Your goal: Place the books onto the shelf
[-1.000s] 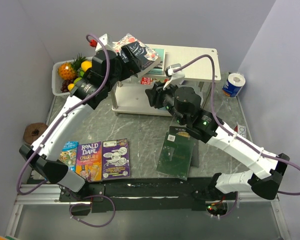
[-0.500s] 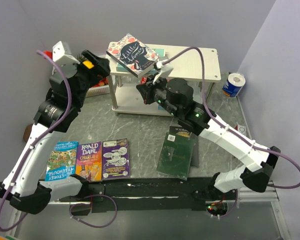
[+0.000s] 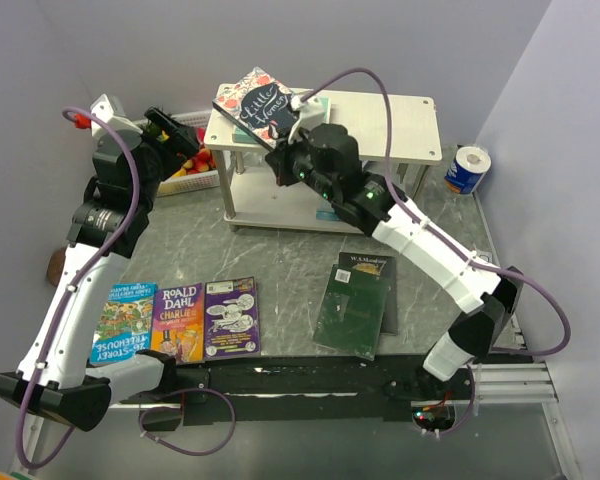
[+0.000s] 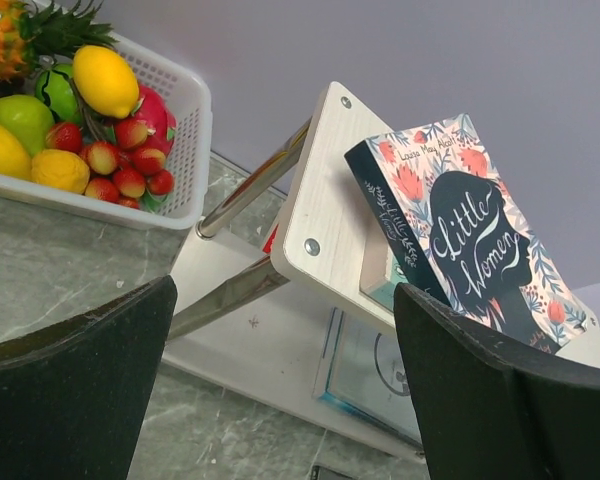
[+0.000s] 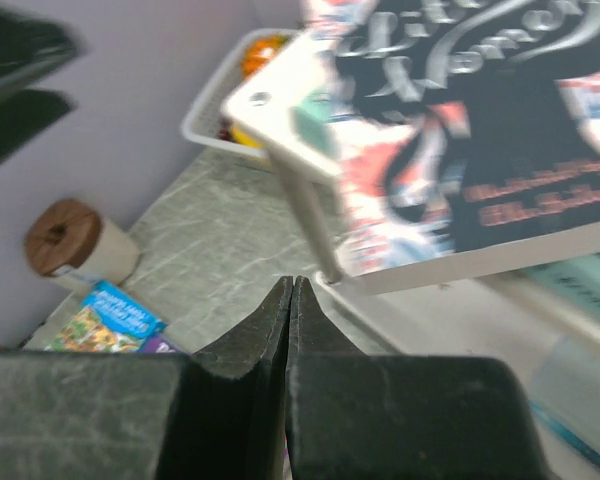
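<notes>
A floral "Little Women" book (image 3: 263,103) lies askew on the top board of the shelf (image 3: 400,120), overhanging its left front corner, on a teal book (image 3: 318,104). My right gripper (image 3: 278,168) is shut and empty, just below that overhanging book (image 5: 480,150), near the shelf's front left leg (image 5: 310,220). My left gripper (image 3: 175,135) hangs open and empty left of the shelf, over the fruit basket. On the table lie a blue children's book (image 3: 120,320), an orange Roald Dahl book (image 3: 177,320), a purple cartoon book (image 3: 230,315) and a dark green book (image 3: 358,305). Another book (image 4: 430,370) rests on the lower board.
A white basket of fruit (image 3: 202,178) stands left of the shelf, against the back wall. A blue-and-white paper roll (image 3: 467,168) is right of the shelf. A brown roll (image 5: 65,240) sits at the table's left edge. Walls close in on three sides.
My left arm has swung back left from the shelf. My right gripper has shut and moved up-left, under the book's overhang.
</notes>
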